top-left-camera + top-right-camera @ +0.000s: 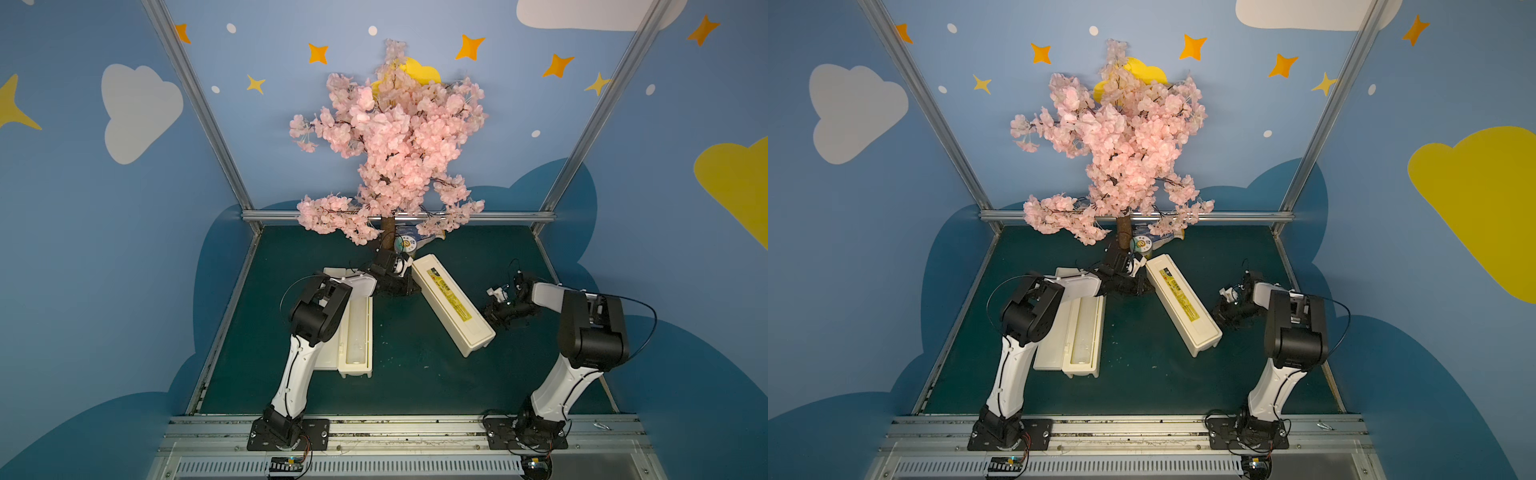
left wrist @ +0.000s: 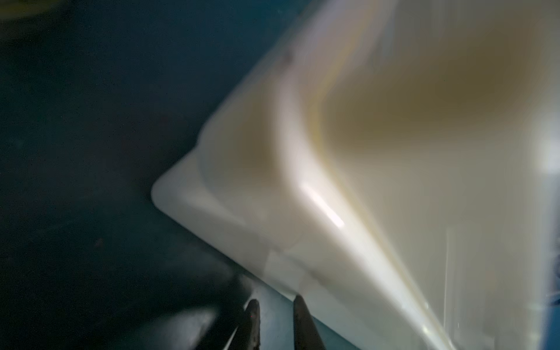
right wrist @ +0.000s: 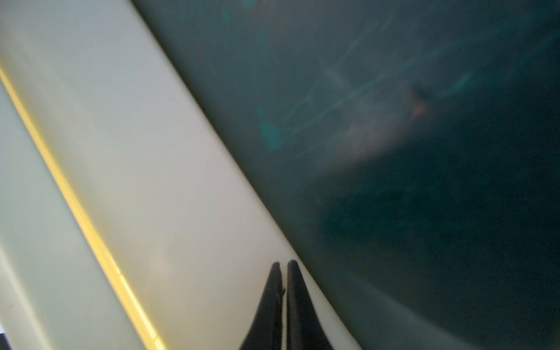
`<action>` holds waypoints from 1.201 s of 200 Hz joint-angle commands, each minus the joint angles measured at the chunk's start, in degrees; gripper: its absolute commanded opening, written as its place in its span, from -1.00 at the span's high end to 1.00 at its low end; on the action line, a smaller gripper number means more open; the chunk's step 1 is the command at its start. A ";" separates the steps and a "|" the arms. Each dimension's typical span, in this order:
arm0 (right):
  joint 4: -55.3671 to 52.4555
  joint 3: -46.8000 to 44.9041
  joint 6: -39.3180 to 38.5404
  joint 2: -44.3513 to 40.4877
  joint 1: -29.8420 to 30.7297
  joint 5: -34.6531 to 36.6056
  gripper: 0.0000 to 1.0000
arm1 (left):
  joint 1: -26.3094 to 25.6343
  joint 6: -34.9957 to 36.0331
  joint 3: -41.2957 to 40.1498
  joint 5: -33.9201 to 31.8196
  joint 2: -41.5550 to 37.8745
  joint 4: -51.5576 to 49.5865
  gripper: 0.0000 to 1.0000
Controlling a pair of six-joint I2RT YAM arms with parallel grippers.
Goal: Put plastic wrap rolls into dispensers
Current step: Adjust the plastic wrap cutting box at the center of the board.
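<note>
Lying in the trough of the open dispenser [image 1: 355, 371] on the counter's [image 1: 415, 386] left, a plastic wrap roll [image 1: 357, 332] points from the near edge toward the back wall, with the lid [image 1: 328, 355] flat alongside. The left pincer [image 2: 274, 301], out near the blossom tree [image 1: 395, 137], is narrowly spread and empty at a blurred cream corner. Right of centre, the closed dispenser [image 1: 451, 303] slants from far-centre to near-right, label up. The right pincer [image 3: 283, 263] is pressed together at its right long side. The counter is dark green, under blue walls [image 1: 83, 232] painted with clouds and stars.
</note>
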 commanded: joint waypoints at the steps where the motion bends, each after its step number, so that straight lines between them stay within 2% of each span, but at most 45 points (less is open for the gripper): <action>1: 2.08 -2.46 4.01 -3.76 1.81 1.02 0.81 | -0.17 1.94 2.57 0.57 1.13 -2.83 0.50; 28: 1.65 -3.13 3.32 -4.33 2.16 0.35 0.79 | 0.14 1.58 2.64 -0.92 0.43 -4.56 0.49; 45: 1.23 -2.75 2.24 -3.43 1.99 -0.34 0.78 | 0.12 0.99 -1.06 -2.83 -1.79 -4.34 0.47; 63: 0.83 -2.54 1.95 -3.39 2.21 0.06 0.79 | 0.13 -0.17 -5.54 -5.34 -4.75 -4.02 0.34; 95: -1.20 -1.61 1.02 -8.43 0.98 6.43 0.69 | -0.02 -2.58 -11.71 -10.50 -10.82 -4.08 0.07; 107: -3.39 0.27 -0.78 -10.34 0.94 8.88 0.48 | -0.37 -3.57 -13.62 -11.89 -13.44 -3.72 -0.02; 131: -5.10 1.67 -3.39 -14.27 -0.64 10.43 0.28 | -1.87 -5.06 -15.44 -13.43 -18.03 -5.07 -0.17; 148: -4.55 0.70 -3.29 -17.48 -3.96 6.76 0.12 | -3.44 -5.98 -16.23 -13.49 -21.09 -6.64 -0.22; 157: -4.16 0.12 -3.40 -18.90 -5.59 2.69 -0.03 | -4.45 -6.80 -17.20 -13.11 -22.83 -6.57 -0.25; 178: -3.85 -1.40 -4.75 -21.84 -6.26 -6.35 -0.25 | -6.55 -10.00 -20.20 -12.03 -26.56 -4.84 -0.38; 207: -3.53 -4.61 -5.03 -24.41 -3.68 -10.48 -0.28 | -8.91 -15.85 -24.50 -10.55 -29.27 1.74 -0.51; 240: -3.71 -8.06 -5.05 -24.35 -2.33 -10.96 -0.20 | -12.17 -17.31 -22.38 -8.30 -26.78 2.70 -0.55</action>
